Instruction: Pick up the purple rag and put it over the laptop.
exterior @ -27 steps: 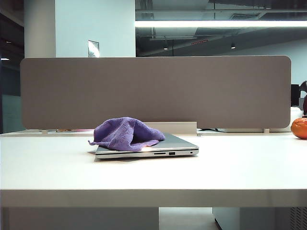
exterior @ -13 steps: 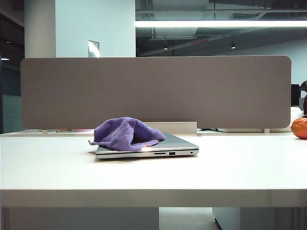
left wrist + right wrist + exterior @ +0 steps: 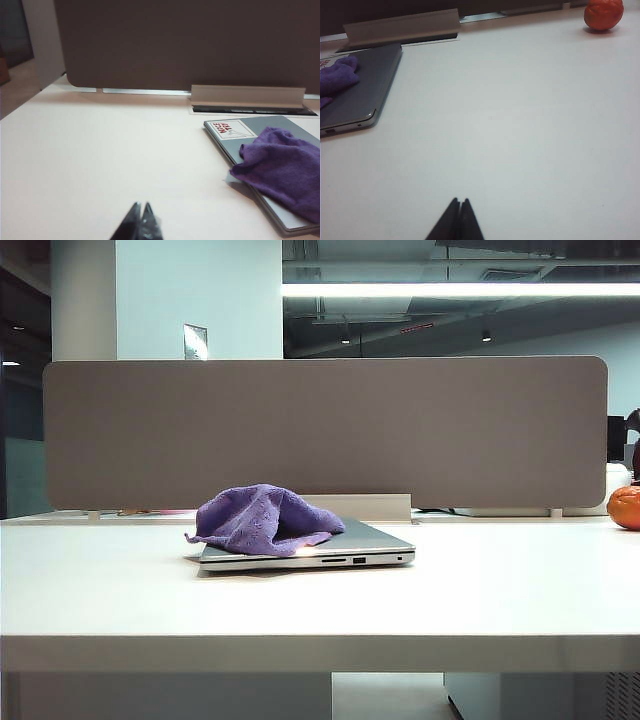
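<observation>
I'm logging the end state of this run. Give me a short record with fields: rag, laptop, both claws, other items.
rag: purple rag bunched on the laptop lid, covering part of it, one corner hanging off the edge
laptop: laptop closed, flat on the white table, sticker corner bare
left claw: left claw shut, empty, above bare table, apart from the laptop
right claw: right claw shut, empty, above bare table
other: orange object at the far table edge

A white table (image 3: 480, 590) fronts a grey divider panel (image 3: 320, 430) under strip lighting (image 3: 460, 289).
</observation>
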Robot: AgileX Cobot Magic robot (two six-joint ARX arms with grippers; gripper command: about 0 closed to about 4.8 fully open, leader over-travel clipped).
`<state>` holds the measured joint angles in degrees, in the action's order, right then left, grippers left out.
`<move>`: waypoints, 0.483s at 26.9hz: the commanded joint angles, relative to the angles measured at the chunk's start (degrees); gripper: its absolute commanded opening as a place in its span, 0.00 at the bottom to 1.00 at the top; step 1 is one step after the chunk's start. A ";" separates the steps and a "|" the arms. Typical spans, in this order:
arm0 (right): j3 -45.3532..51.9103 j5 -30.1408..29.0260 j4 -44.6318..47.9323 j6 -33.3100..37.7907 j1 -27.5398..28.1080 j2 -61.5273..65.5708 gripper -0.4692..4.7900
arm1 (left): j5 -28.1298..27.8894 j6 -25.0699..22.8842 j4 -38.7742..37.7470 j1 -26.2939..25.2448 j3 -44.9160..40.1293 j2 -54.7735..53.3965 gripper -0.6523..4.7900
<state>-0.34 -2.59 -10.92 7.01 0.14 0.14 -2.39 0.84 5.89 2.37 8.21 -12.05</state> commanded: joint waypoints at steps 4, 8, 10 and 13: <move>0.20 0.09 0.46 -0.15 -0.02 -0.07 0.13 | 2.86 0.07 2.16 -3.48 -4.79 4.70 0.11; 0.20 0.11 0.46 -0.15 -0.02 -0.07 0.13 | 2.86 0.07 2.38 -3.72 -6.51 6.75 0.11; 0.20 0.09 0.48 -0.15 -0.02 -0.07 0.13 | 2.86 0.15 2.64 -3.72 -7.34 7.58 0.11; 0.20 0.09 0.46 -0.17 -0.02 -0.09 0.13 | 2.86 0.22 1.88 -3.72 -7.76 8.57 0.11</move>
<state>-0.34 -2.59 -10.92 6.98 0.16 0.14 0.25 0.97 7.40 -1.34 0.25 -3.66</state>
